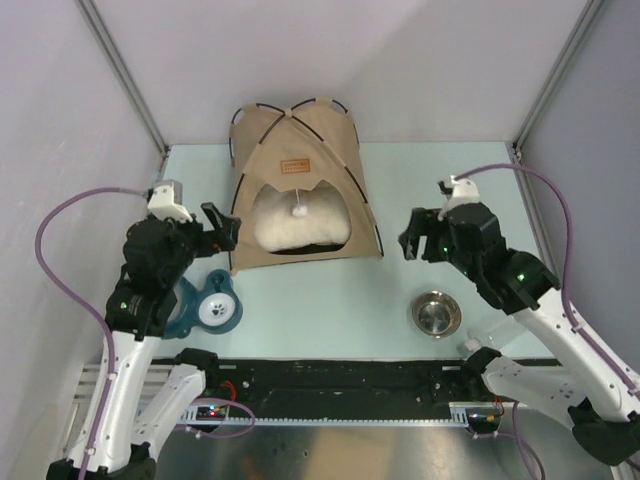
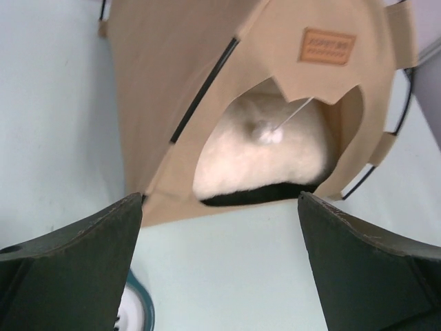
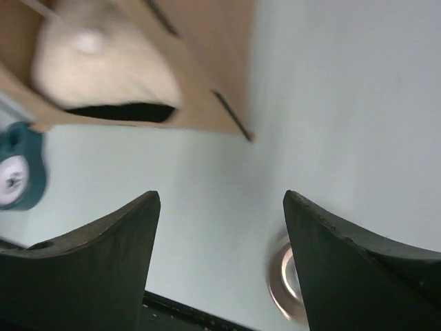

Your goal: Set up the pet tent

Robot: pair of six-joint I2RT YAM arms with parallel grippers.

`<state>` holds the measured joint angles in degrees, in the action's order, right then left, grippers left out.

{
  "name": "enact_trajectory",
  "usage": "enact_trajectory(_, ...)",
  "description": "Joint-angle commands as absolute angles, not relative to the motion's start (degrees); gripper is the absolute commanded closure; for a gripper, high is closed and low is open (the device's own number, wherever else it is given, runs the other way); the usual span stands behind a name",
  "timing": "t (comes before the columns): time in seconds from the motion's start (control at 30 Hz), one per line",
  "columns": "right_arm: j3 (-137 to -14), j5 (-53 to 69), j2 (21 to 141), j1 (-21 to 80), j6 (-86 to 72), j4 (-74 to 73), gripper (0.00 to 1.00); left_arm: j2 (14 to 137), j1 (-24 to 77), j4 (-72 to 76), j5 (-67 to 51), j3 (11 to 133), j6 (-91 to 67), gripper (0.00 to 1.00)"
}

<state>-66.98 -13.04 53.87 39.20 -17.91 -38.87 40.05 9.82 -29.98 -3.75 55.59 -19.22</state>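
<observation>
A: Near edge first?

B: Steel bowl (image 1: 436,313) toward the near right corner of the worktop (image 1: 320,310). Teal paw-print dish (image 1: 212,305) toward the near left corner, partly under the left arm.

A: Pincers?

B: Left pincer (image 1: 222,225) released, jaws spread wide with nothing between them, just beside the tent's near left corner. Right pincer (image 1: 412,240) likewise spread and empty, off the tent's near right corner, clear of the fabric.

A: And the tent?

B: Pet tent (image 1: 290,130) stands upright in the middle of the worktop's width. Its back is close to the far edge and its doorway faces the near edge. Thin black poles (image 2: 207,88) show through slits in the tan fabric. Cream pillow (image 1: 285,225) fills the doorway. White pompom (image 1: 299,209) hangs on a string in front of it. Brown label (image 1: 296,165) sits just above the opening.
</observation>
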Motion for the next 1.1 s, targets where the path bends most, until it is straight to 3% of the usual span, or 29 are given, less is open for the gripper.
enact_trajectory(0.0, -59.1, -18.7, 48.9, 31.4, -32.0, -48.6, 0.23, 37.4, 9.1, -35.7, 2.9, 52.1, -22.4, 0.02)
enact_trajectory(0.37, -39.0, -2.7, 47.8, 6.3, -38.7, -47.4, 0.22, 36.8, 8.4, -35.7, 6.5, 50.7, -23.4, 0.02)
enact_trajectory(0.6, -37.6, -0.9, 54.8, 5.2, -42.5, -48.9, 0.23, 38.0, 8.4, -36.0, 0.7, 53.0, -23.1, 0.02)
enact_trajectory(0.8, -36.9, -8.9, 58.5, 4.9, -44.6, -48.7, 0.23, 39.2, 8.4, -36.1, -1.0, 52.3, -27.4, 0.02)
enact_trajectory(1.07, -36.5, -10.7, 61.1, 5.2, -42.8, -47.0, 0.24, 40.3, 8.4, -36.1, -0.8, 54.7, -26.9, 0.02)
